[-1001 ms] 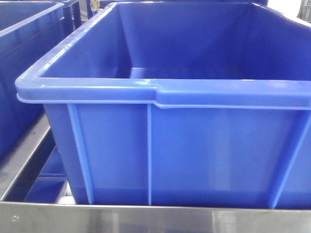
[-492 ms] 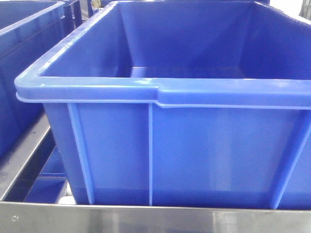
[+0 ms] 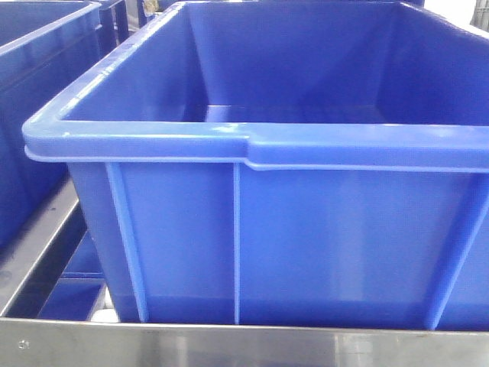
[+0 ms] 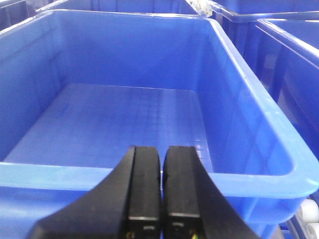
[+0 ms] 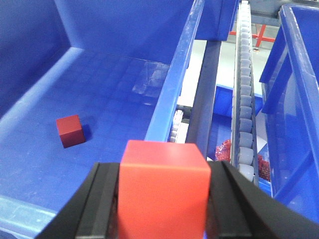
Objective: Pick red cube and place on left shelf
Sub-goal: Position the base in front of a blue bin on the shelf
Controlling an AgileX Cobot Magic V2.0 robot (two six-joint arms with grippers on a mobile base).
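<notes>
A bright red cube [image 5: 163,186] is held between the black fingers of my right gripper [image 5: 163,168], which is shut on it. It hangs above the right rim of a dark blue crate [image 5: 169,99]. A second, darker red cube [image 5: 69,130] lies on that crate's floor to the left. My left gripper [image 4: 162,149] is shut with nothing in it, over the near rim of an empty blue crate [image 4: 249,172]. The left shelf shows as a steel rail [image 3: 229,348] under a large blue crate [image 3: 153,141] in the front view. No gripper appears in that view.
More blue crates stand to the left [image 3: 30,46] and to the right [image 4: 294,55]. A roller track [image 5: 244,94] and a blue crate [image 5: 299,74] lie right of the held cube. Red mesh [image 5: 224,148] lies below the track.
The front view has shifted only very slightly against the crate; nothing else visibly moved.
</notes>
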